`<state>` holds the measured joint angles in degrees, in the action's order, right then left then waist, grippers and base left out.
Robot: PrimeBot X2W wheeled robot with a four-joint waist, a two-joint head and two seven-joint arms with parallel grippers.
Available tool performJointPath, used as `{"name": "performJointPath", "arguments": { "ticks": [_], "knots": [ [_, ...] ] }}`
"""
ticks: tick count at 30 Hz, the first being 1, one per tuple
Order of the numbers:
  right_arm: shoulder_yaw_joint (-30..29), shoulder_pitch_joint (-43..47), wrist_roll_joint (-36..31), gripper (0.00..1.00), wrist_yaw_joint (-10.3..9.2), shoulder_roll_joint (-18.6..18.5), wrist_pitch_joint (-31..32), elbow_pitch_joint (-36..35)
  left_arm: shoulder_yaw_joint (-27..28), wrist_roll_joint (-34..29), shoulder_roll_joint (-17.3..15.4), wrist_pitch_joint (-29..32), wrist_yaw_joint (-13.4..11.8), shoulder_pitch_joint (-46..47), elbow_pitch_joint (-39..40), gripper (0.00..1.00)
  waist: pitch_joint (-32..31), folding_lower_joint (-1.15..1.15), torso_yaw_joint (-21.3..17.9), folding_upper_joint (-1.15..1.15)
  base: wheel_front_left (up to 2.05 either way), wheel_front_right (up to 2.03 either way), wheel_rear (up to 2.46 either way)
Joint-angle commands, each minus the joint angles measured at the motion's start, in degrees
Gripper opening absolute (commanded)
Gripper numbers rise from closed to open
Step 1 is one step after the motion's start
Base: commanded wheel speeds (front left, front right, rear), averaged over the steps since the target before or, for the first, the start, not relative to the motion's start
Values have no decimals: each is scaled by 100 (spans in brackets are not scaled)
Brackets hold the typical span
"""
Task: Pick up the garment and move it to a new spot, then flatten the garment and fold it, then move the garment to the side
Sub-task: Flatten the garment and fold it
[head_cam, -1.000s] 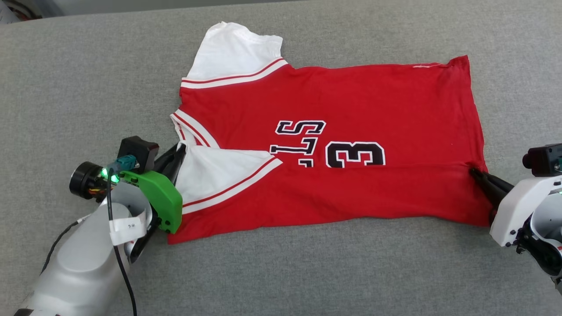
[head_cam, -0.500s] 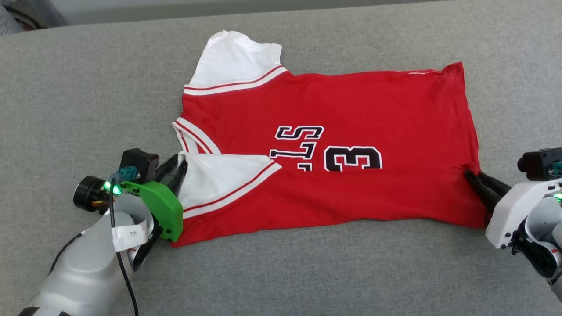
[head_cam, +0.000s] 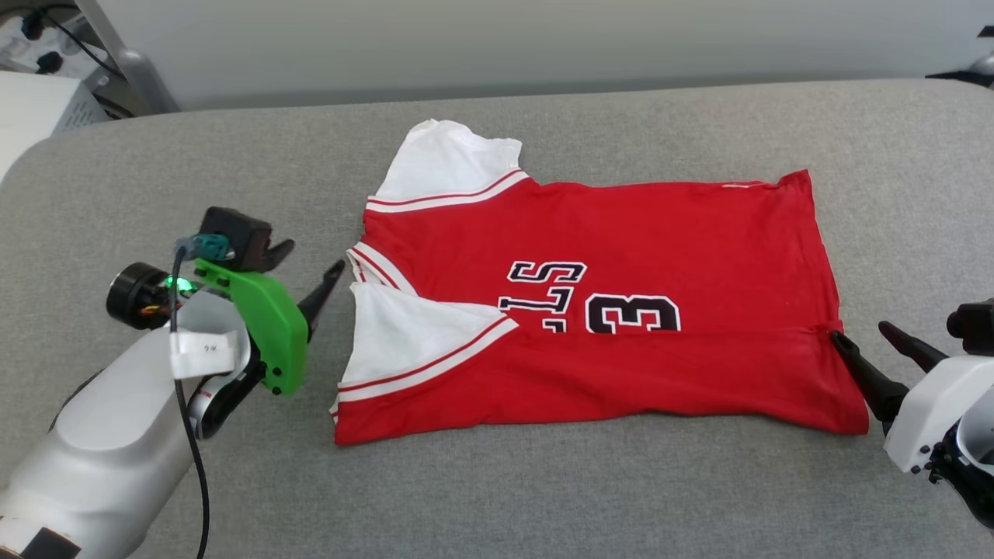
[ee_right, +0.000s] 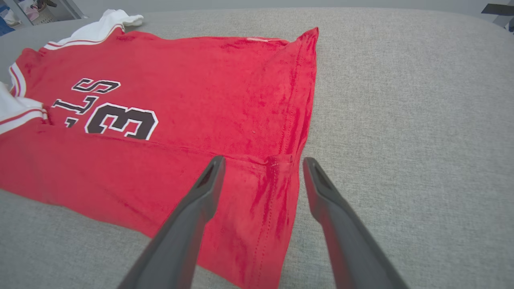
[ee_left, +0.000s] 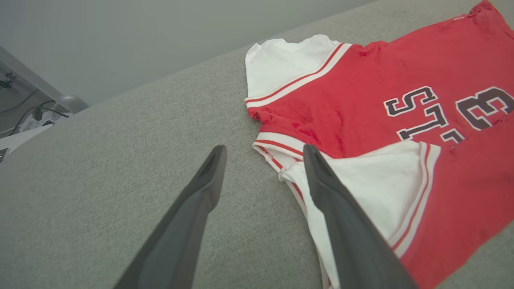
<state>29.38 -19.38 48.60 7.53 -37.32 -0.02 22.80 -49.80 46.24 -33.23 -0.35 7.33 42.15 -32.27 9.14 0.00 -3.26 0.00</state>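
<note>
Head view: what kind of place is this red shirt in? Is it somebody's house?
Probably a robot lab, not a home. The red jersey lies on a wide grey fabric-covered table, with cables and a white equipment box beyond its far left corner.

On the garment, black white-edged "S" and "L" lie sideways, a third letter at their 6 o'clock half hidden, a "3" at their 3 o'clock; the white tag at the garment's 9 o'clock is unreadable.
</note>
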Motion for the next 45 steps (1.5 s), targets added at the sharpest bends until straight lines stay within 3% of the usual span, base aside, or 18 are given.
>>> {"name": "performJointPath", "arguments": {
  "ticks": [1, 8, 18, 25, 36, 37, 38, 39, 45],
  "knots": [
    [-34, 96, -21, 100, -4, -3, -24, -33, -88, 162, -79, 300, 15, 113, 157, 100, -125, 0, 78, 0, 0, 0, 0],
    [-140, 208, -121, 100, -4, 56, 60, -117, -501, 966, -393, 2193, 15, 299, 834, 100, -214, 0, 105, 0, 0, 0, 0],
    [-217, 187, -189, 100, -4, 171, 211, -237, -817, 1719, -379, 3535, 15, 357, 882, 100, -44, 0, -32, 0, 0, 0, 0],
    [-231, 63, -227, 100, -4, 256, 246, -242, -1090, 1927, -327, 4010, 15, 276, 675, 100, 175, 0, -169, 0, 0, 0, 0],
    [-161, -107, -228, 100, -4, 391, 203, -111, -1594, 1971, -186, 4052, 15, -3, 303, 100, 356, 0, -313, 0, 0, 0, 0],
    [-160, -170, -241, 100, -4, 361, 182, -111, -1684, 2036, -169, 3962, 15, -75, 278, 83, 337, 0, -319, 0, 0, 0, 0],
    [-169, -184, -234, 100, -4, 351, 180, -116, -1705, 2046, -171, 3920, 15, -79, 290, 29, 326, 0, -314, 0, 0, 0, 0],
    [-181, -202, -238, 100, -4, 330, 181, -127, -1715, 2058, -179, 3841, 15, -80, 296, 0, 313, 0, -309, 0, 0, 0, 0],
    [-229, -317, -402, 100, -4, 81, 326, -302, -1669, 2103, -270, 3326, 15, 18, 395, 0, 169, 0, -263, 0, 0, 0, 0]
  ]
}}
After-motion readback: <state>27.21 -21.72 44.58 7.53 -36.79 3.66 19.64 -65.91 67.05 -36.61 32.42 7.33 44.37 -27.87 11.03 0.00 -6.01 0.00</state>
